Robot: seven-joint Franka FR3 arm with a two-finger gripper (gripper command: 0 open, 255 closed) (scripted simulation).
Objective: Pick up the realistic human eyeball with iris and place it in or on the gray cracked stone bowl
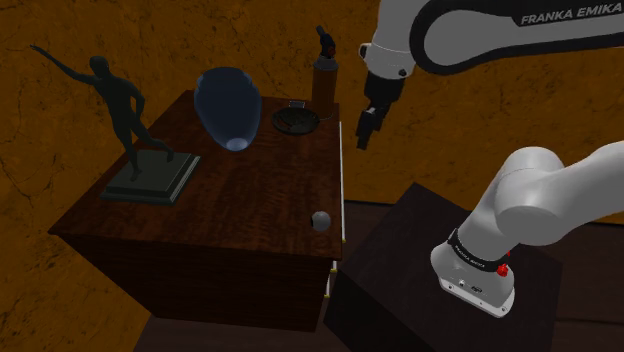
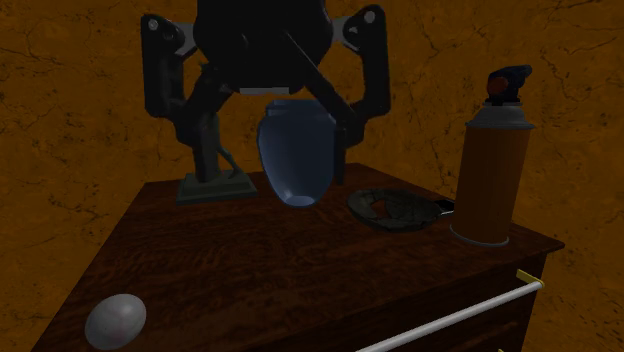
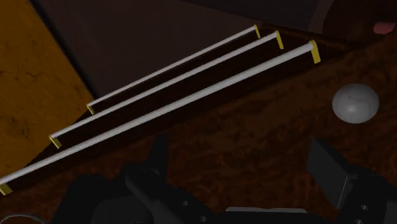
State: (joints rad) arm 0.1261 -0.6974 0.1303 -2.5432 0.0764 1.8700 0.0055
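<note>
A dark wooden dresser [image 1: 250, 200] is the largest thing here. It stands against mottled orange-brown walls, with the arm's dark box stand [image 1: 400, 280] just beside the side that carries its drawers. The white arm [image 1: 480, 30] reaches from the stand across the shoulder view's top right. Its black gripper [image 1: 364, 135] hangs in the air over the dresser's drawer-side edge, near the back. The two fingers [image 3: 332, 170] stand wide apart with nothing between them, and below them the wrist view shows three pale drawer bars [image 3: 191, 95] with yellow ends. On the top, a dark figure statue [image 1: 130, 110] on a stepped base stands at the shoulder view's left. A bluish vase [image 1: 228, 105] sits mid-top, standing upright. A brown spray can [image 2: 493, 165] with a black nozzle stands upright at the back corner, and just beside it sits the shallow dark bowl [image 2: 393, 208]. The eyeball [image 1: 321, 221] looks like a plain pale grey ball with faint veins. It lies on the dresser top at the front corner by the drawer edge, well apart from the bowl and out to one side of the open fingers.
</note>
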